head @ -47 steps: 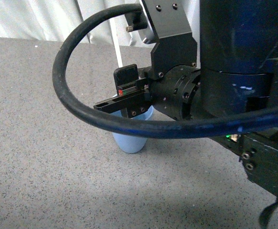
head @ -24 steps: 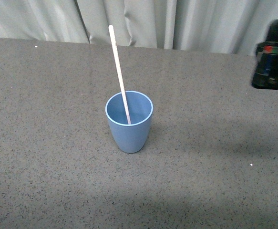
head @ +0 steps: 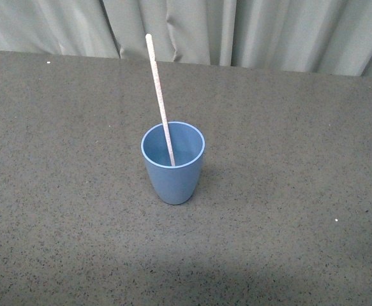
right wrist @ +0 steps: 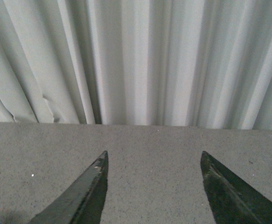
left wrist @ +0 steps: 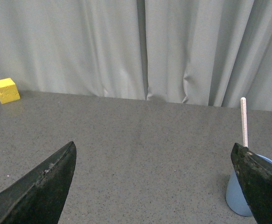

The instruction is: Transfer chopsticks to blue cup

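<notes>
by my reading you are at the tail of the task; the chopsticks (head: 159, 95) stand in the blue cup (head: 173, 178), at the centre of the front view, the lower end down inside the cup and the shaft leaning against the far rim, the upper end tilted toward the upper left of the frame and reaching up across the curtain (head: 268, 32); the cup is upright on the grey table (head: 58, 191); nothing grips the stick.

neither arm shows in the front view; in its wrist view the left gripper (left wrist: 153, 145) has its fingers spread wide with nothing between them, and the cup (left wrist: 236, 200) with the stick (left wrist: 243, 122) lies off to one side of that gap, partly behind one finger, not between the two; the right gripper (right wrist: 154, 154) is likewise spread and empty, facing bare table and curtain, with only the cup's edge showing at the lower left of that view.

the next move, i judge, calls for little: keep both arms well apart from the cup, since a brush against the tall leaning stick could tip it or the cup; a yellow block (left wrist: 6, 90) sits far off near the curtain and plays no part.
</notes>
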